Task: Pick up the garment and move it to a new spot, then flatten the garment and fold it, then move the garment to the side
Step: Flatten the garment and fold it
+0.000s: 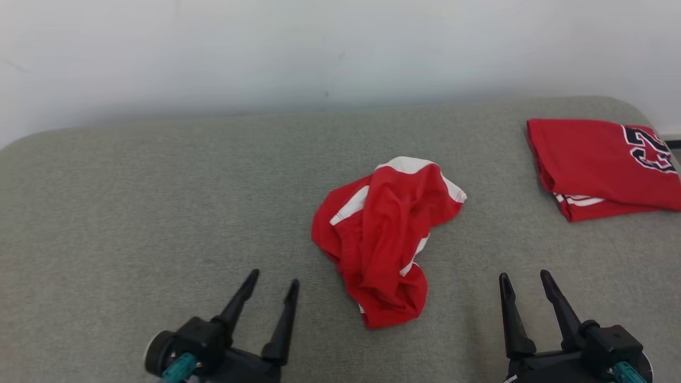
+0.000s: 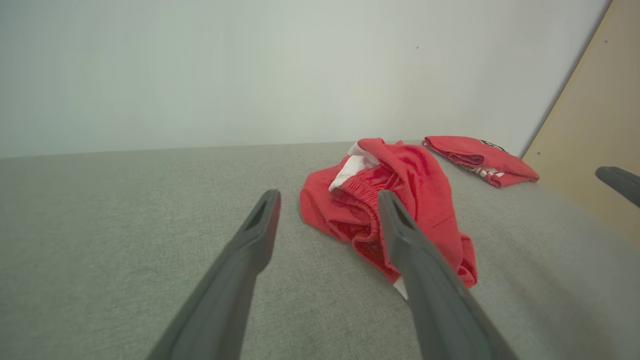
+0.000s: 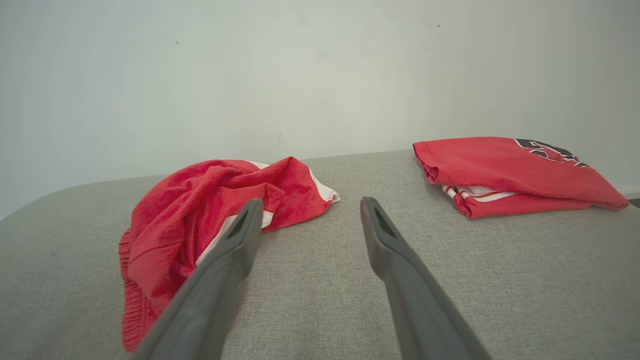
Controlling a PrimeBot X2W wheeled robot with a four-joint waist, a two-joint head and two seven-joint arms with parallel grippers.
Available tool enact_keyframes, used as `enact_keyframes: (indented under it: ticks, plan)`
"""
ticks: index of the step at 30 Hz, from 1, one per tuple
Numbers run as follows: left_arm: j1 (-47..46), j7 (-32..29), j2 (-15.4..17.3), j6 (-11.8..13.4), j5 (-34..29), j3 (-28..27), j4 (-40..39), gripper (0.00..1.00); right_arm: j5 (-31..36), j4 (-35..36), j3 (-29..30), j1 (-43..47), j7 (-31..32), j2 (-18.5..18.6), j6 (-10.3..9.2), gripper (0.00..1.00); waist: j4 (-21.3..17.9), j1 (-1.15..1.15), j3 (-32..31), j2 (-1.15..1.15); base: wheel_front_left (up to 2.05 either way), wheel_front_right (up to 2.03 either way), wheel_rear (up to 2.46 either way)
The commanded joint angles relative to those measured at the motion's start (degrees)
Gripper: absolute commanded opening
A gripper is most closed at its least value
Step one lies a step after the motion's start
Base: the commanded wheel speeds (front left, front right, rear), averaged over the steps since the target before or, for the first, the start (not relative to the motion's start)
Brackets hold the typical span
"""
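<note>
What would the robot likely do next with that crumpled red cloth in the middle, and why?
Probably ease the left gripper forward to the crumpled garment and close on its near edge. That gripper and the right gripper are open and empty, short of the cloth, which lies bunched on the grey surface, not yet lifted.

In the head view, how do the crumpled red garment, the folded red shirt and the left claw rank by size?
1. crumpled red garment
2. folded red shirt: close, and cut off at the edge, so unsure
3. left claw
</note>
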State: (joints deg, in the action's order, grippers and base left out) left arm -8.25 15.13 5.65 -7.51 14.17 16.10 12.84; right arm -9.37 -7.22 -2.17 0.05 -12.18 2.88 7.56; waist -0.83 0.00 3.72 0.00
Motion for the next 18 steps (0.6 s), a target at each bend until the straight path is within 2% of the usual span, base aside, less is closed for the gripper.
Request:
enact_keyframes:
  ticks: [1, 10, 18]
  plan:
    - [-1.2, 0.0, 0.2, 0.1, 0.6, 1.1, 0.7, 1.0, -0.2, -0.1, 0.1, -0.4, -0.4, 0.0, -0.17, 1.0, -2.3, 0.0, 2.0, 0.0, 0.0, 0.0, 0.0]
    - [-5.0, 0.0, 1.2, 0.1, 3.9, 12.0, 8.7, 1.0, -0.4, -0.7, 0.1, -2.1, -1.5, 0.0, -0.17, 1.0, -6.6, 0.0, 5.6, 0.0, 0.0, 0.0, 0.0]
    - [-7.9, 0.0, 1.0, 0.1, 6.2, 17.4, 13.4, 1.0, -0.4, -0.9, -0.1, -2.9, -2.1, 0.0, -0.17, 1.0, -8.5, 0.0, 7.4, 0.0, 0.0, 0.0, 0.0]
